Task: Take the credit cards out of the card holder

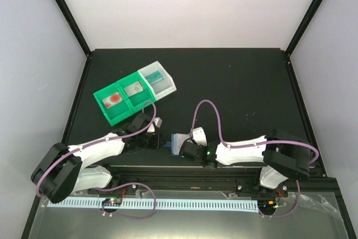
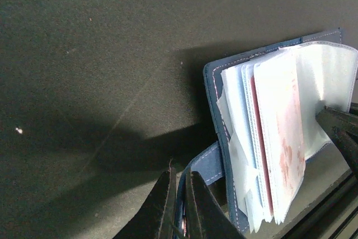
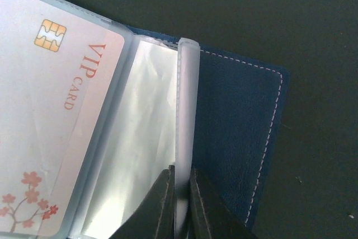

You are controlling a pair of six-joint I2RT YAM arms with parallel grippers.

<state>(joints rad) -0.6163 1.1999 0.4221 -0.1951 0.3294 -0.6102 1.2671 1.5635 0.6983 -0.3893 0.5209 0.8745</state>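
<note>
The card holder lies open near the table's front edge between both grippers; it has a dark blue stitched cover and clear plastic sleeves. My left gripper is shut on the holder's blue strap tab. My right gripper is shut on the edge of a clear sleeve page. A pale pink credit card marked VIP with a gold chip and red blossoms sits inside a sleeve to the left of my right gripper. It also shows as a whitish card with red marks in the left wrist view.
A green compartment tray with a white end bin stands at the back left. A card with a red-orange patch and a pale card lie in its compartments. Black rails run along the front edge.
</note>
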